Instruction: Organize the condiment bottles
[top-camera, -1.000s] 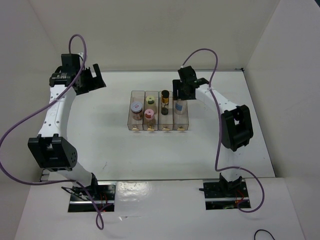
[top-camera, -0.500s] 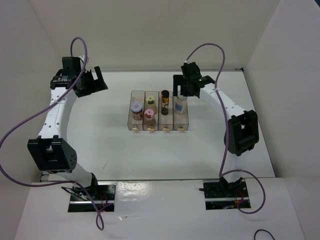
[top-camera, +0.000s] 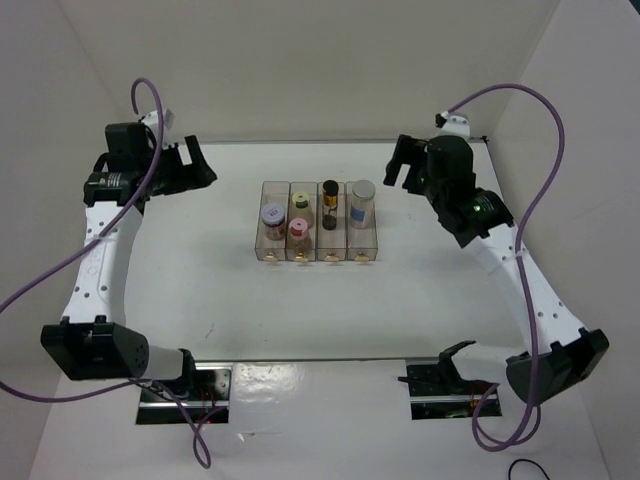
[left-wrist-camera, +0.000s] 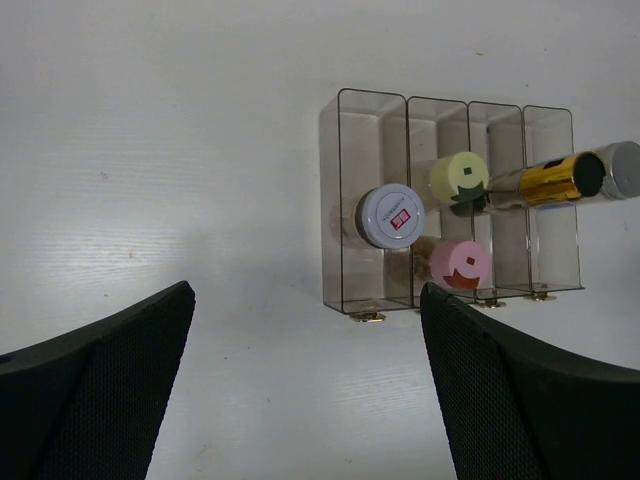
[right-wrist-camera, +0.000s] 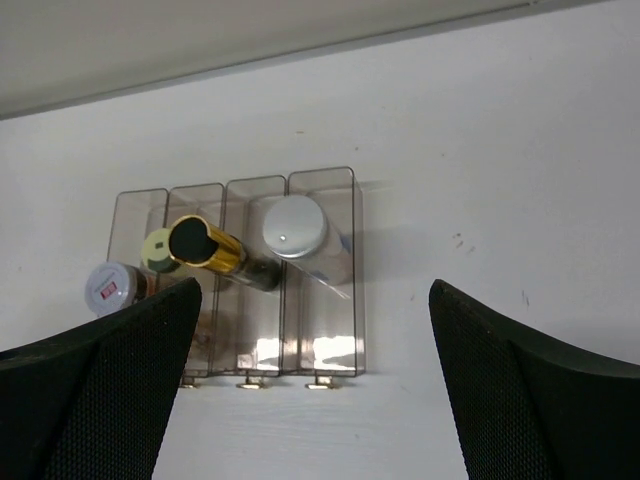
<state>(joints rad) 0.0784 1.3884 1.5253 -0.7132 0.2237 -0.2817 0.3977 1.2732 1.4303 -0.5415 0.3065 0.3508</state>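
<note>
**Jar count: five, all in the rack; both grippers released**

You have five condiment jars in view, and all five stand inside the clear rack (top-camera: 270, 250) in the middle of the white table (top-camera: 200, 280). The rack has four compartments in a row, with four small gold feet (top-camera: 330, 260) showing along its near edge.

Count per compartment, going left to right in the top view:
- First: one jar, the grey-lidded pinkish jar (top-camera: 272, 213).
- Second: two jars, the yellow-green-lidded cream jar (top-camera: 299, 202) at the back and the pink-lidded reddish jar (top-camera: 298, 227) just in front of it.
- Third: one jar, the slim dark gold-banded jar (top-camera: 330, 203), standing upright.
- Fourth: one jar, the grey-capped clear jar (top-camera: 361, 200) with its blue label, towards the back.

No jar lies on the bare table.

There are two arms, each with one purple cable. Your left gripper (top-camera: 203, 165) hangs over the far left of the table, well apart from the rack, with its fingers (left-wrist-camera: 110, 380) spread wide and nothing between them. Your right gripper (top-camera: 400, 163) sits off the far right corner of the rack, clear of the grey-capped jar. Its fingers (right-wrist-camera: 100, 390) are also spread wide and empty.
</note>
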